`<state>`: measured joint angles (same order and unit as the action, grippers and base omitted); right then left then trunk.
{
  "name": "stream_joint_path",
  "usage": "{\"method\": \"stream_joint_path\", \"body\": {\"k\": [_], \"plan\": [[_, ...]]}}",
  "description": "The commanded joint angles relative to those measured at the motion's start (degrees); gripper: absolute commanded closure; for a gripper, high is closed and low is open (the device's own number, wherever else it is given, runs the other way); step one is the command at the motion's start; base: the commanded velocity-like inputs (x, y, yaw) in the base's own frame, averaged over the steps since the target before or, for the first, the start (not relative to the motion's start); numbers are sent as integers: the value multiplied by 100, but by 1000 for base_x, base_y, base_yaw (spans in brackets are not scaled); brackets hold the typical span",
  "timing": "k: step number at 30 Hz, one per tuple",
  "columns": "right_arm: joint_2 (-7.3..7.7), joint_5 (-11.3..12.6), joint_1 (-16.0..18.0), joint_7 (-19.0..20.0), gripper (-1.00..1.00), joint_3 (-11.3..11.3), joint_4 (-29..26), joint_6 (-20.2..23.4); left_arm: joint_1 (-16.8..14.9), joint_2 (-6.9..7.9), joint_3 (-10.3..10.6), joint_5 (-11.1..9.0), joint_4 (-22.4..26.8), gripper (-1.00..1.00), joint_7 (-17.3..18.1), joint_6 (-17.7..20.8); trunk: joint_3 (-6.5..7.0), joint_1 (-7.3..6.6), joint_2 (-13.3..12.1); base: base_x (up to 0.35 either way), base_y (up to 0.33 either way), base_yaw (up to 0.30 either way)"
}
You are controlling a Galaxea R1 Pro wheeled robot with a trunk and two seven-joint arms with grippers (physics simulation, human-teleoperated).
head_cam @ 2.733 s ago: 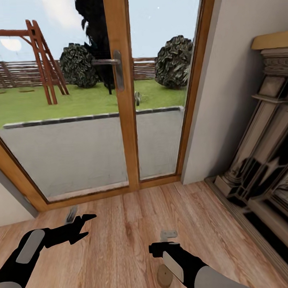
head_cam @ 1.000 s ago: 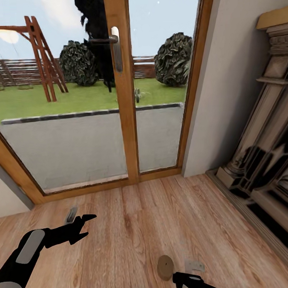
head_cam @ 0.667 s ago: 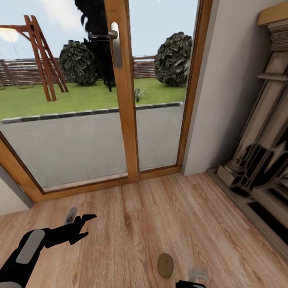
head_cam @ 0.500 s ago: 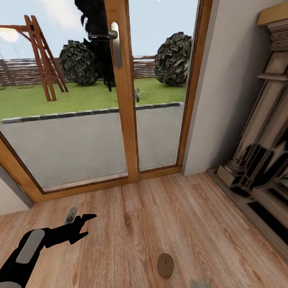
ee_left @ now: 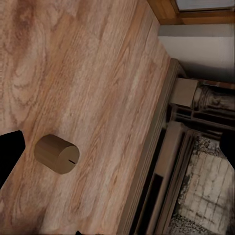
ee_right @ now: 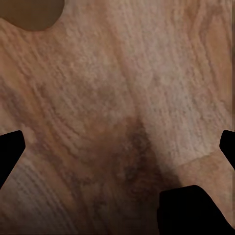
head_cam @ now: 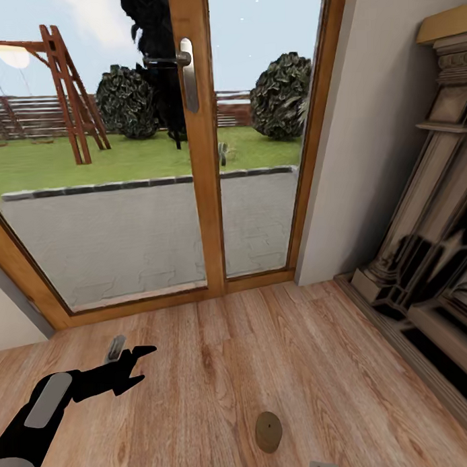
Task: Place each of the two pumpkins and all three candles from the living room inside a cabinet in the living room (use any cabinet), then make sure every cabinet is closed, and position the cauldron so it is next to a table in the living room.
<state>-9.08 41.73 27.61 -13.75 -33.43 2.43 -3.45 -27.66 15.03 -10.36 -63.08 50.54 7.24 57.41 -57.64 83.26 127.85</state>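
My candle (head_cam: 268, 431) stands upright on the plank floor (head_cam: 198, 369), wick up; left gripper (head_cam: 134, 365) and right gripper (ee_right: 117, 147) both spread wide, empty.

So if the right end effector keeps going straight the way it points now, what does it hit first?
Most likely the bare wood floor. The right wrist view looks straight down onto planks between the open fingertips; the candle sits off-line, at the frame's edge.

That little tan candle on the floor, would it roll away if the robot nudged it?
Probably not, if pushed sideways: the candle appears to stand on its flat end on the smooth plank floor. It looks short, stiff and likely light, so an open gripper should span it.
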Motion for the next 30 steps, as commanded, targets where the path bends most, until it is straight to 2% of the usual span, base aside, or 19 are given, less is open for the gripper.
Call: {"method": "stream_joint_path", "body": {"k": [1,5,9,12,22,30], "plan": [[-6,54,7,4,-100,-41,21,-33,-3,7,-12,36,-7,-100,58,25,14,-23,-40,0,0,0],[-6,54,7,4,-100,-41,21,-37,-3,50,-10,-4,-16,-100,58,25,32,-45,-80,0,0,0],[-6,54,6,4,-100,-41,21,-34,-3,68,-10,-11,-18,-100,58,25,103,-133,-240,0,0,0],[-6,54,7,4,-100,-41,21,-33,-3,69,-8,-11,-18,-100,58,25,103,-133,-240,0,0,0],[-6,54,7,4,-100,-41,21,-38,-3,70,8,-12,-10,-100,58,25,247,-309,-561,0,0,0],[-6,46,7,5,-100,-43,21,-37,-3,71,8,-12,-21,-100,58,25,247,-309,-561,0,0,0]]}}
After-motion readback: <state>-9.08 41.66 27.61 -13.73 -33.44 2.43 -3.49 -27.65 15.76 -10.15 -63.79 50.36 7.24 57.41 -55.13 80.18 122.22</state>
